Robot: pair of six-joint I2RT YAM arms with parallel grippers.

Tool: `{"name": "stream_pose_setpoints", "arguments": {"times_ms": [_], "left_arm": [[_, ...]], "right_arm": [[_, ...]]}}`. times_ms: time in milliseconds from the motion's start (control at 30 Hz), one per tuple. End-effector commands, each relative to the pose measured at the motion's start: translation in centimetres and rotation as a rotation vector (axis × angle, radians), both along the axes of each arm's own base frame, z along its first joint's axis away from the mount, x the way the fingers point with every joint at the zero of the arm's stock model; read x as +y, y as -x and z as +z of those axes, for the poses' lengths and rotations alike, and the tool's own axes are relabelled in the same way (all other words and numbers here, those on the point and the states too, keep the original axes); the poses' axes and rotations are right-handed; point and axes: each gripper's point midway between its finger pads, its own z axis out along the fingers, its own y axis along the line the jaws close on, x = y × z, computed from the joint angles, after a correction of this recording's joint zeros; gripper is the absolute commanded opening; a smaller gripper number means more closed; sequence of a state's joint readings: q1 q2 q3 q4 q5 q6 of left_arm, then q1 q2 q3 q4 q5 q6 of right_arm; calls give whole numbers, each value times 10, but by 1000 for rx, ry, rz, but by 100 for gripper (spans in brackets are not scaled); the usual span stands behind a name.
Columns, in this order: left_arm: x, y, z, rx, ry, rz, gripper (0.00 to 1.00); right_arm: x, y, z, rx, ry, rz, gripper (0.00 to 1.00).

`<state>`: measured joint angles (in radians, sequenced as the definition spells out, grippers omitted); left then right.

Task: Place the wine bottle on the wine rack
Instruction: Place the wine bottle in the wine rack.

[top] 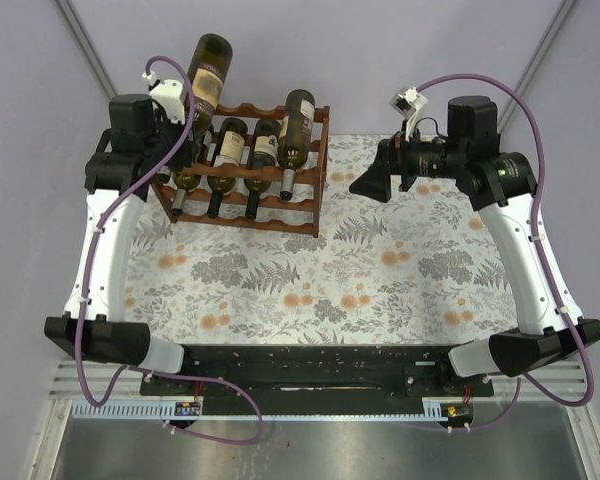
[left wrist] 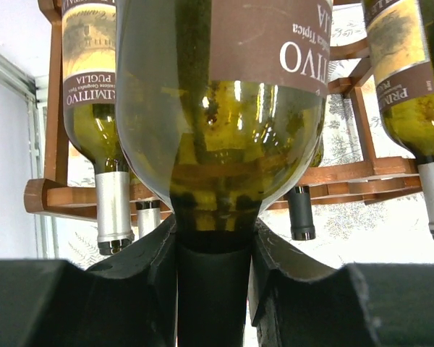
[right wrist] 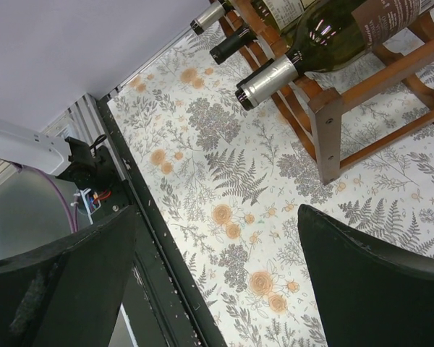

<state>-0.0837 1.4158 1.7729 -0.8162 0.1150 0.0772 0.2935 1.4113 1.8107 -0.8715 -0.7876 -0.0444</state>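
The wine bottle (top: 208, 72) is green glass with a brown and cream label. It hangs tilted in the air over the left end of the wine rack (top: 280, 215), base up and away from me. My left gripper (top: 183, 135) is shut on its dark-capped neck. In the left wrist view the bottle (left wrist: 217, 108) fills the frame, and the gripper (left wrist: 211, 267) clamps the neck from both sides. The rack's wavy rails (left wrist: 347, 173) run behind it. My right gripper (top: 370, 185) hovers open and empty right of the rack, its jaws (right wrist: 217, 267) wide over the floral cloth.
Several other bottles (top: 298, 125) lie in the rack with their necks toward me; parts of four show in the left wrist view (left wrist: 94, 94) (left wrist: 412, 87). The right wrist view shows the rack's corner post (right wrist: 325, 123). A floral cloth (top: 310, 280) covers the table, and a black base rail (top: 310, 365) lies along the near edge.
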Motion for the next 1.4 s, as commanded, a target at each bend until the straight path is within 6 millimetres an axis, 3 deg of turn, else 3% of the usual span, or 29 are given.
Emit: {"name": "stream_pose_setpoints", "arguments": {"times_ms": [0,500,1367], "left_arm": [[4,-23,46,-166,69,65,0],[0,-66,14,-43,123,118,0],[-10,-85,-27,53,97,116,0]], "right_arm": [[1,9,16,-58,-41,34,99],[2,15,3,-38,-35,63,99],[0,23,-19,-27,-13,90,99]]}}
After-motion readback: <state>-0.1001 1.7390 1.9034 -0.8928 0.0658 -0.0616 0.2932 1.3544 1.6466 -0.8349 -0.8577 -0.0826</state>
